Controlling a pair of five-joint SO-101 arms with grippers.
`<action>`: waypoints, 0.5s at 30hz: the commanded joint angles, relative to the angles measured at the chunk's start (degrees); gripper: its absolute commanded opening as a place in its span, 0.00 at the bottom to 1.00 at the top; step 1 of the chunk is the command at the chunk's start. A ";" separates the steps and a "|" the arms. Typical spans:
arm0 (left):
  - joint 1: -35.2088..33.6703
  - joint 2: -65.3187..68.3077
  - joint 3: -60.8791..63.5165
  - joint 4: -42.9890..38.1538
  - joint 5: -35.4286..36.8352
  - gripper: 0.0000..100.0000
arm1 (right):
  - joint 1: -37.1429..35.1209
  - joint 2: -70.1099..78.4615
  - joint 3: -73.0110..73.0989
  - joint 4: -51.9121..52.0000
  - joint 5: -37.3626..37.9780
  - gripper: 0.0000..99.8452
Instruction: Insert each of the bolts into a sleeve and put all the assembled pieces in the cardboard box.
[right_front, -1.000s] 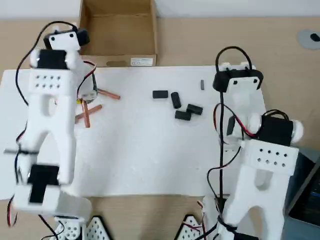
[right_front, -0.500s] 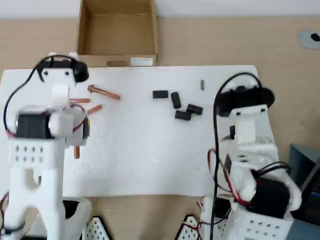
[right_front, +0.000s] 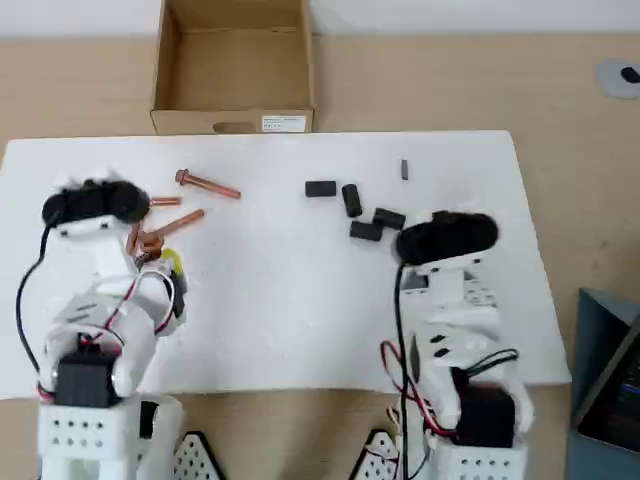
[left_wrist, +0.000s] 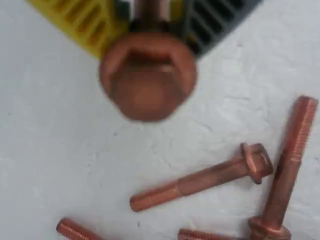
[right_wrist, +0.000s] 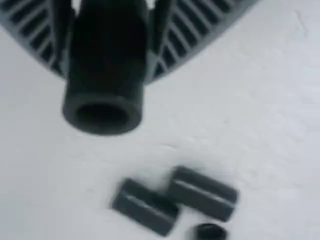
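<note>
White surface (right_front: 300, 320) with cardboard box (right_front: 232, 121) at far edge, nothing inside: left gripper (left_wrist: 150, 12) clamped on 1 bolt (left_wrist: 147, 80), right gripper (right_wrist: 107, 20) clamped on 1 sleeve (right_wrist: 102, 95), the 2 unjoined; loose bolts (right_front: 207, 184) and 4 loose sleeves (right_front: 351, 200) remain; 0 assemblies boxed.
</note>
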 joint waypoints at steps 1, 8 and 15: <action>0.00 -7.16 5.63 -4.92 2.46 0.00 | -4.79 -3.82 4.44 -4.57 -1.85 0.01; 1.67 -22.02 15.82 -10.73 8.35 0.00 | -16.66 -11.21 11.12 -9.32 -1.67 0.01; 12.31 -24.48 15.47 -10.90 18.02 0.00 | -26.95 -13.67 14.11 -9.67 -1.76 0.01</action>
